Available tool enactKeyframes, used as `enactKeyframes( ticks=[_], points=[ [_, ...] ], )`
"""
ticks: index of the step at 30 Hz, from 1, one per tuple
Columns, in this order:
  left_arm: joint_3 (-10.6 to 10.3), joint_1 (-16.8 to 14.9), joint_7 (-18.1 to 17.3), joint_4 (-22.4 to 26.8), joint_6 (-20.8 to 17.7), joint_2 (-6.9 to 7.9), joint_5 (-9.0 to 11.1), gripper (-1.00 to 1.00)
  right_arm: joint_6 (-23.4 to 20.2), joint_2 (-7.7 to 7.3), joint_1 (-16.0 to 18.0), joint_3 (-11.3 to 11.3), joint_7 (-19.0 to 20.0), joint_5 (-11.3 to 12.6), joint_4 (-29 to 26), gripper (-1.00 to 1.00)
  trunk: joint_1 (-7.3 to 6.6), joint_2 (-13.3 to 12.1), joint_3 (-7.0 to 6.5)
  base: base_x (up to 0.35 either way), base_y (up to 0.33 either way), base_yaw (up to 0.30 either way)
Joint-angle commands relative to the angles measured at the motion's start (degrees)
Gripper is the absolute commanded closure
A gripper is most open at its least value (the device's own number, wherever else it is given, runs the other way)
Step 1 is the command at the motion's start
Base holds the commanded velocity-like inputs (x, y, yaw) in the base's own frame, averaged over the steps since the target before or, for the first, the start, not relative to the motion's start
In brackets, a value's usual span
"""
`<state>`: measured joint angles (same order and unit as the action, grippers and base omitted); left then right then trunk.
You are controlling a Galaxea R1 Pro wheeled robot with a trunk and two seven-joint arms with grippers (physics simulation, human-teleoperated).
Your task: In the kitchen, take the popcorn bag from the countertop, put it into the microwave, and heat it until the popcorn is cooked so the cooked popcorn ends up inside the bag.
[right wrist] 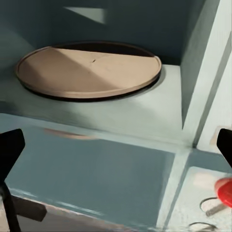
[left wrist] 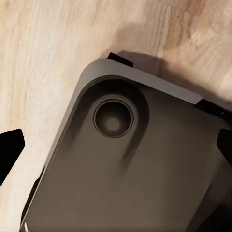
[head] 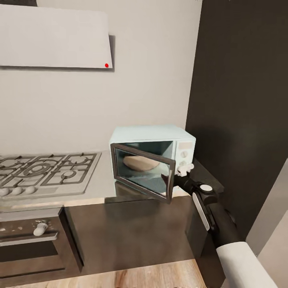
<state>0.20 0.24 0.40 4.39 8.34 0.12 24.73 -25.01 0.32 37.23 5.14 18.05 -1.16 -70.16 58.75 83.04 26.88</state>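
The pale mint-blue microwave [head: 154,138] stands on the grey countertop [head: 103,182] against the wall. Its dark glass door [head: 140,172] is swung partly open. My right gripper [head: 181,171] is at the door's free edge, by the knob panel [head: 185,154]. In the right wrist view that gripper [right wrist: 116,147] is open, its dark fingertips [right wrist: 9,150] wide apart with nothing between them, and it faces the cavity with the tan round turntable [right wrist: 89,70]. The popcorn bag is out of view. My left gripper [left wrist: 116,150] is open above the robot's grey base [left wrist: 130,179] and the wood floor [left wrist: 43,58].
A grey-grated gas hob [head: 44,172] lies left of the microwave, with a dark built-in oven [head: 32,244] below it. The white slanted hood [head: 52,40] hangs above. A tall dark cabinet [head: 240,100] rises close on the microwave's right.
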Motion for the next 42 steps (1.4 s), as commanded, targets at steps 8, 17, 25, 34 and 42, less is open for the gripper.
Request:
enactKeyframes(
  ticks=[8, 17, 25, 34, 42],
  points=[
    [0.15, 0.02, 0.08, 0.09, 0.08, -0.07, 0.15, -1.0, -0.24, 0.03, 0.03, -0.04, 0.19, -0.3, -0.07, -1.0, -0.02, 0.03, 0.05, -0.224, 0.22, 0.0],
    [0.15, 0.02, 0.04, 0.09, 0.09, -0.12, 0.14, -1.0, -0.58, -0.08, 0.03, -0.1, 0.17, -0.57, -0.07, -1.0, -0.02, 0.03, 0.05, -0.23, 0.255, 0.0],
    [0.15, 0.02, 0.09, 0.09, 0.1, -0.06, 0.14, -1.0, -0.66, -0.3, 0.03, -0.13, 0.14, -0.5, -0.02, -1.0, -0.02, 0.03, 0.05, -0.255, 0.244, 0.0],
    [0.07, 0.02, 0.05, 0.09, 0.1, -0.04, 0.14, -1.0, -0.66, -0.97, 0.03, -0.21, -0.07, -0.33, 0.13, -1.0, -0.02, 0.03, 0.05, -0.248, 0.236, 0.0],
    [-0.28, 0.02, 0.06, 0.09, 0.1, 0.15, 0.2, -1.0, -0.83, -5.02, 0.03, -2.12, -0.29, -0.17, -0.21, -1.0, -0.02, 0.03, 0.05, -0.03, 0.029, 0.0]
  ],
)
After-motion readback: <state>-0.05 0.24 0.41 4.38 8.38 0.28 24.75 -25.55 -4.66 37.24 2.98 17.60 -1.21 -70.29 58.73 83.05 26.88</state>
